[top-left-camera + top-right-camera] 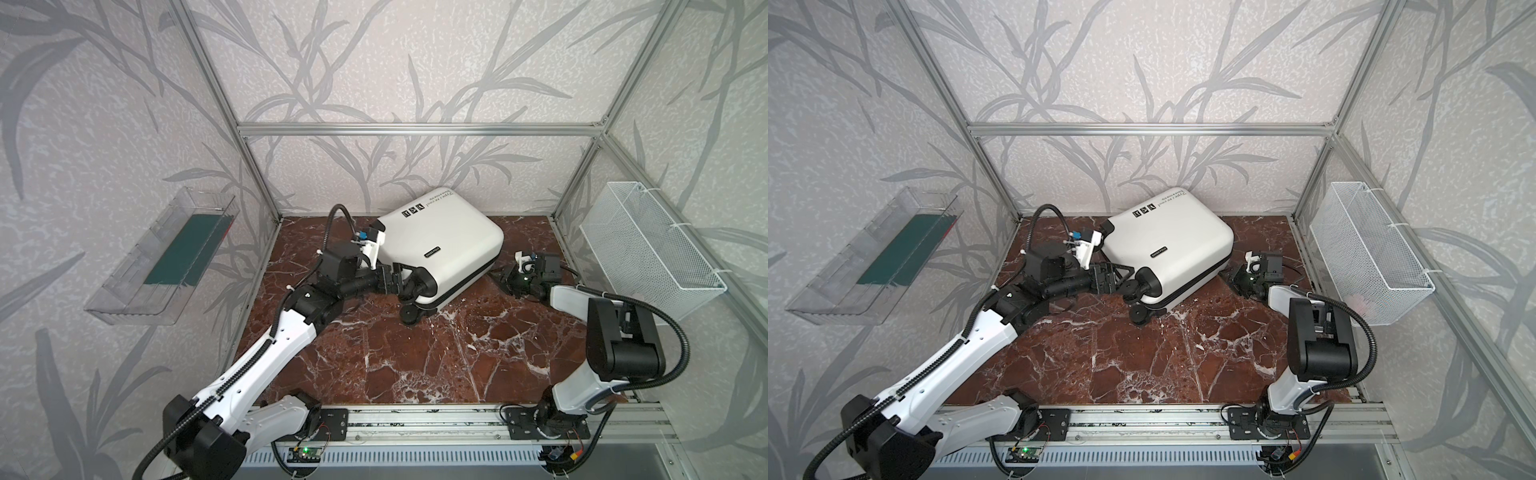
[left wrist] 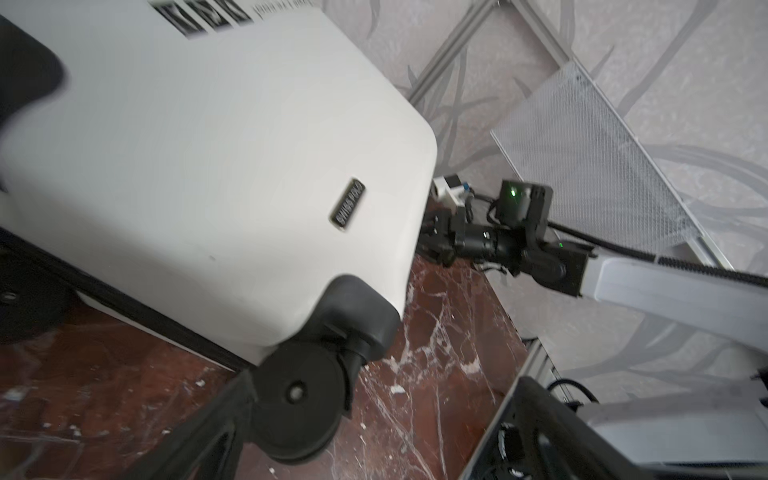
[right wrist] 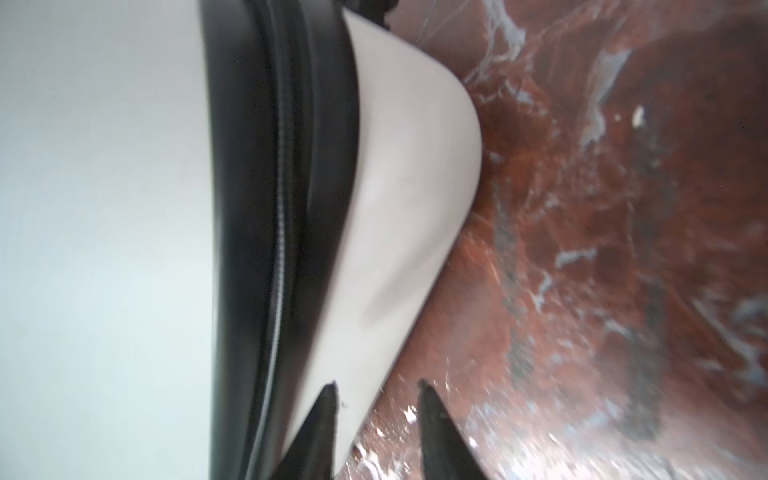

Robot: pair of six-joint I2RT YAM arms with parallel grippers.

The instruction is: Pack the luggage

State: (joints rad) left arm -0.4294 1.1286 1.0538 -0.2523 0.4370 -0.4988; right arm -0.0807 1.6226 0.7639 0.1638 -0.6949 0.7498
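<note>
Closed luggage (image 1: 440, 245); left gripper (image 1: 409, 286) spread (beside wheel (image 2: 297, 390)), right gripper (image 3: 376, 386) seemingly released.

In both top views: looking steeply down from high at the front onto whole table (image 1: 415, 365), near-identical coverage. Left wrist: close on luggage (image 2: 208, 166) shell, facing right arm (image 2: 665, 282). Right wrist: almost against luggage zipper seam (image 3: 274, 249), blurred.
</note>
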